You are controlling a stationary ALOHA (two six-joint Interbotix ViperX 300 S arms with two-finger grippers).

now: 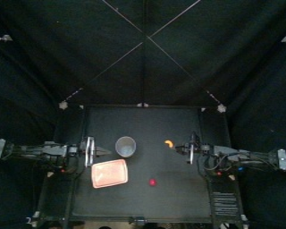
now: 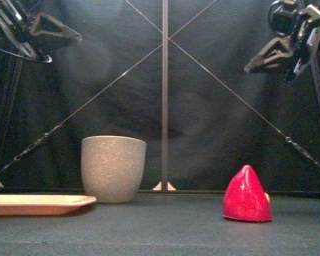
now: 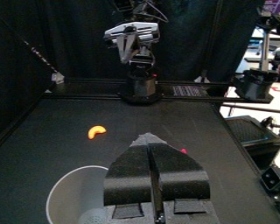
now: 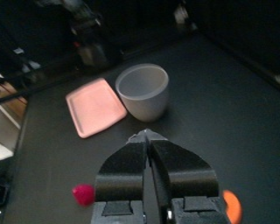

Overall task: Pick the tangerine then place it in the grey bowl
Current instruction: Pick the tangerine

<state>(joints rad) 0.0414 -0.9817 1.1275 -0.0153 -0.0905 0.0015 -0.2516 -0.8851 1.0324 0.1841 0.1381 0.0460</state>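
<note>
The tangerine is a small curved orange segment. It lies on the black surface right of the middle, close to where the right gripper hangs, and well apart from the grey speckled cup. The cup stands upright left of the middle, its open mouth up. A flat pink tray lies just in front of it, slightly to the left. A red cone-shaped toy stands on its base nearer the front edge, to the right of the tray and apart from it.

Both arms are held high above the surface, one at each side. The left gripper has its jaws pressed together on nothing, with the cup's rim below it. The right gripper is the same — jaws closed flat against each other, nothing between them — and points toward the cup and tray
</note>
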